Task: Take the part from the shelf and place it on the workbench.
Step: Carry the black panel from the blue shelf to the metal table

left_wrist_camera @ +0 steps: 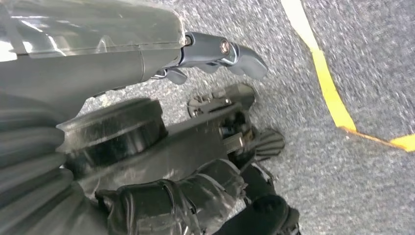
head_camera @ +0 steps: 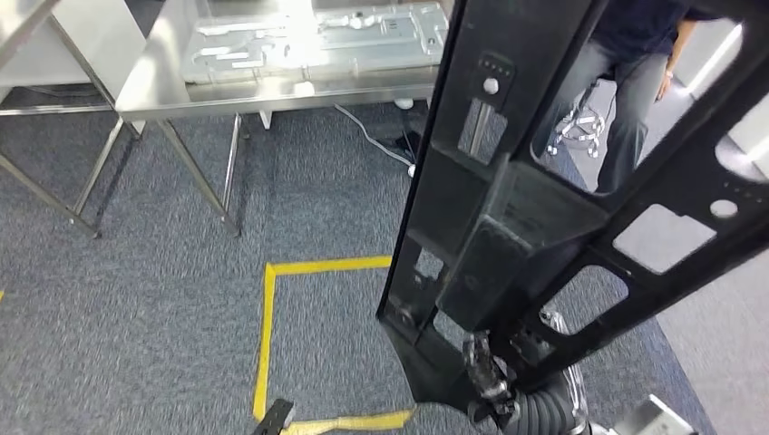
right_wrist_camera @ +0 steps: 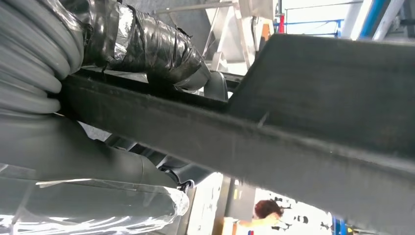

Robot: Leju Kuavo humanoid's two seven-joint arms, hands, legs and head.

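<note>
Right hand (head_camera: pixel 490 376) gripping black part (head_camera: pixel 508 227) — left hand (left_wrist_camera: pixel 230 122) empty, fingers apart, steel workbench (head_camera: pixel 154 82) beyond

Matt black part (head_camera: pixel 508 227), probably plastic; shiny steel workbench (head_camera: pixel 154 82); rough grey carpet (head_camera: pixel 136 299).

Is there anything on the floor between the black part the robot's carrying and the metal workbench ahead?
Nothing visible blocks the way. Between the black part in the right robot hand and the workbench lies open carpet with yellow tape and a white cable.
</note>
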